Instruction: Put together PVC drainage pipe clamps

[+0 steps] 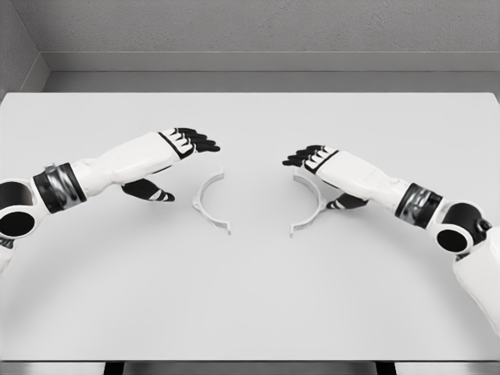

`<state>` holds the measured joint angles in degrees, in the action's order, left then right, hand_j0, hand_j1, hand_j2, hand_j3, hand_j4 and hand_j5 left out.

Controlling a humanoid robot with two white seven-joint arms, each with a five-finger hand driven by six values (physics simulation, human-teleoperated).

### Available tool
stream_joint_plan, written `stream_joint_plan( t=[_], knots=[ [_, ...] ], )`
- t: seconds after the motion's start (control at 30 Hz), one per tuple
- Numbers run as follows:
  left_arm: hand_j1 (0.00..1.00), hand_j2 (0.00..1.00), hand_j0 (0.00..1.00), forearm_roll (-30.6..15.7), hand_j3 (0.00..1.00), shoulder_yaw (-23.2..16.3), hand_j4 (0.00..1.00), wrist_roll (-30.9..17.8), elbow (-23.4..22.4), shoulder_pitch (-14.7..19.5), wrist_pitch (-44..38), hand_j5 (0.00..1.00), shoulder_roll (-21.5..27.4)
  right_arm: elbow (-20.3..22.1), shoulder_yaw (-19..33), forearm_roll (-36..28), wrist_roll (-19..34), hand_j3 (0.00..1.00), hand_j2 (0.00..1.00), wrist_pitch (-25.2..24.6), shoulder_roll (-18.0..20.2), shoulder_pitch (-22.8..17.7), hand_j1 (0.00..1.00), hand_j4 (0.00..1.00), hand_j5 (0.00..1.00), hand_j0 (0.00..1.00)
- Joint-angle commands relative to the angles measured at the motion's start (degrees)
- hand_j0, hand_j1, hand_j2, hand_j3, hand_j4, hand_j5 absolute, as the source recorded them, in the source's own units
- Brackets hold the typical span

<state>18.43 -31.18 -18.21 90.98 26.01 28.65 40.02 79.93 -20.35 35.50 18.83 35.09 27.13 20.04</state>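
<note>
Both hands hover spread and empty: left hand left of the left clamp half, right hand over the right clamp half; a careless grasp could skid these thin arcs, misaligning their ends

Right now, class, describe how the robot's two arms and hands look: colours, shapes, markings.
Both arms are glossy white, rounded shells, each with a dark metallic band near the elbow and black round joint caps. The left hand and right hand have white backs and black fingers.

Bright, even overhead light; soft faint shadows under arms; sharp render, no glare.
</note>
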Motion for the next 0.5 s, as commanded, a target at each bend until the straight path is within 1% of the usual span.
stream_joint_plan(
  t=[0.0,0.07,0.13,0.23,0.33,0.47],
  knots=[
    [1.00,1.00,1.00,-2.26,1.00,0.15,1.00,0.10,-0.89,0.00,-0.26,1.00,0.05,-0.57,-0.31,-0.25,-0.02,1.00,1.00,-0.09,-0.42,0.00,1.00,1.00,1.00,1.00],
    [1.00,1.00,1.00,-2.52,1.00,0.15,1.00,0.02,-1.77,0.35,-0.43,1.00,-0.03,-0.65,-0.39,-0.16,-0.02,1.00,1.00,-0.09,-0.50,0.09,1.00,1.00,1.00,1.00],
    [1.00,1.00,1.00,-2.61,1.00,0.07,1.00,0.02,-3.26,0.88,-0.43,1.00,-1.18,-0.65,-0.39,-0.16,-0.02,1.00,1.00,-0.09,-0.59,0.09,1.00,1.00,1.00,1.00],
    [1.00,1.00,1.00,-3.31,1.00,0.06,1.00,0.02,-3.79,1.41,-0.43,1.00,-1.26,-0.65,-0.39,-0.16,-0.02,1.00,1.00,-0.09,-0.59,0.18,1.00,1.00,1.00,1.00],
    [1.00,1.00,1.00,-3.23,1.00,-0.20,1.00,0.02,-5.55,2.02,-0.35,1.00,-3.02,-0.74,-0.39,-0.08,-0.02,1.00,1.00,-0.09,-1.21,0.70,1.00,1.00,1.00,1.00],
    [1.00,1.00,1.00,-3.14,1.00,-0.38,1.00,-0.07,-6.25,1.93,-0.35,1.00,-3.20,-2.50,-0.39,0.01,-0.02,1.00,1.00,-0.09,-1.21,1.23,1.00,1.00,1.00,1.00]
  ],
)
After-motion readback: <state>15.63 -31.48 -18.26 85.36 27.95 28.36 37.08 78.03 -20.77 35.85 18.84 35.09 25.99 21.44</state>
